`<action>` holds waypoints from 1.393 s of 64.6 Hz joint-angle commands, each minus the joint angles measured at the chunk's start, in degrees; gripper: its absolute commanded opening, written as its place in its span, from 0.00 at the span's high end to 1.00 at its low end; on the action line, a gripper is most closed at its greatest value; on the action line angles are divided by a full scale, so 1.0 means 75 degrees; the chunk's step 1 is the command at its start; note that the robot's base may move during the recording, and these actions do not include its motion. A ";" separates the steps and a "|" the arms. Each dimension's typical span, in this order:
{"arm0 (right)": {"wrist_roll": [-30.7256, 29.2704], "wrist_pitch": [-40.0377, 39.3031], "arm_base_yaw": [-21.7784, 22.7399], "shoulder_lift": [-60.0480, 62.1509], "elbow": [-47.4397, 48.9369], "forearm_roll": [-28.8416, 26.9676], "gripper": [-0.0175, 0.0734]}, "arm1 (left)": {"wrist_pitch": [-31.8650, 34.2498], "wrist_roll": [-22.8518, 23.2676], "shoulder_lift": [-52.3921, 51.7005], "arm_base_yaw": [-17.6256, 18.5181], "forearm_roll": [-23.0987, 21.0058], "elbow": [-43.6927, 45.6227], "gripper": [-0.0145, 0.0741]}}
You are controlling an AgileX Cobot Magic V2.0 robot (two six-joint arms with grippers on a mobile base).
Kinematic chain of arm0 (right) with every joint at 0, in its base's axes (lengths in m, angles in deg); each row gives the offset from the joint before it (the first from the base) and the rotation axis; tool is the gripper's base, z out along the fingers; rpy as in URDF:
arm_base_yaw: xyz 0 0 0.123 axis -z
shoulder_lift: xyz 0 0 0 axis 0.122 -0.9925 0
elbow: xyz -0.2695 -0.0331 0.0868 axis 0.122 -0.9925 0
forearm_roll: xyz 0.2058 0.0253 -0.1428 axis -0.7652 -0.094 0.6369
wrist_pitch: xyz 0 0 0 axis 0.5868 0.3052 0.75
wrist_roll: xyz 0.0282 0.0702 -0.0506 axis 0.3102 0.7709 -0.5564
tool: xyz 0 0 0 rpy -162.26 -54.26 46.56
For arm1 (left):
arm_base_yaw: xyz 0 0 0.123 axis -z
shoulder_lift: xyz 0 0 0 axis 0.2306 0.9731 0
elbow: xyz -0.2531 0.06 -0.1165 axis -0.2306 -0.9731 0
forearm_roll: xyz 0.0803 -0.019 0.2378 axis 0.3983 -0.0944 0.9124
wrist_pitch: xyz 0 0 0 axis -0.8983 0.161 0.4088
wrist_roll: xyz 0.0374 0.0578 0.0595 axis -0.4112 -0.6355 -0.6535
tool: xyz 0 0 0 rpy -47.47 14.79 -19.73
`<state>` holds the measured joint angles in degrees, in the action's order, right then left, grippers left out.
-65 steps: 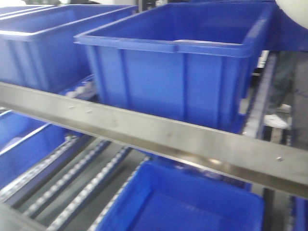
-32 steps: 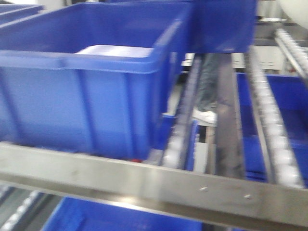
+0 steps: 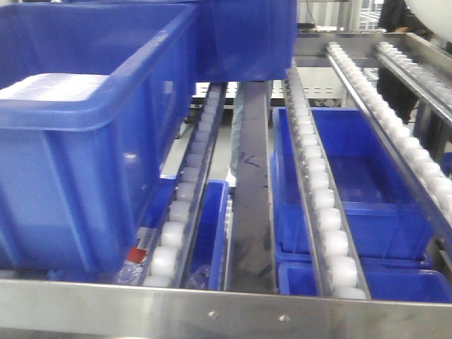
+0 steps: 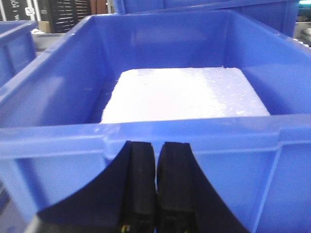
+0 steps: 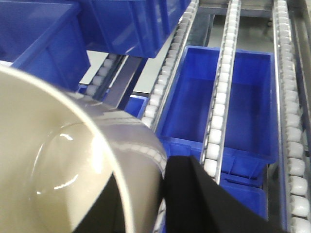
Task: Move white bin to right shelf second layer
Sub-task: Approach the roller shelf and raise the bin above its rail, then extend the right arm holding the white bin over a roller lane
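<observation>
Right wrist view: we log the white bin (image 5: pixel 73 160) filling the frame toward 8 o'clock. The roller rails of the right shelf second layer (image 5: pixel 219 116) lie beyond it toward 1 o'clock. The right gripper (image 5: pixel 141 194) grasps the bin's wall, with one black finger outside and a dark shape inside the rim.

Front view: only a sliver of the bin shows at 1 o'clock.

Left gripper (image 4: pixel 156 160): clenched and empty, facing a blue crate (image 4: pixel 58 145) that holds a white slab (image 4: pixel 184 94).
</observation>
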<state>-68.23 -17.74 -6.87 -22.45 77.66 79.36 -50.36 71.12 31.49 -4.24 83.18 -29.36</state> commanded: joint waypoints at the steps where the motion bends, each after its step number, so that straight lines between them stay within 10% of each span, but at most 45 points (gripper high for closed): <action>1: -0.0018 -0.0791 0.0043 -0.0062 0.0238 0.0044 0.75 | 0.0639 0.0027 -0.0107 0.0033 -0.0042 -0.0281 0.74; 90: -0.0018 -0.0791 0.0043 -0.0062 0.0238 0.0044 0.75 | 0.0639 0.0027 -0.0107 0.0033 -0.0042 -0.0281 0.74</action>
<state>-68.23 -17.74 -6.87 -22.45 77.66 79.36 -50.36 71.12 31.49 -4.24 83.18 -29.36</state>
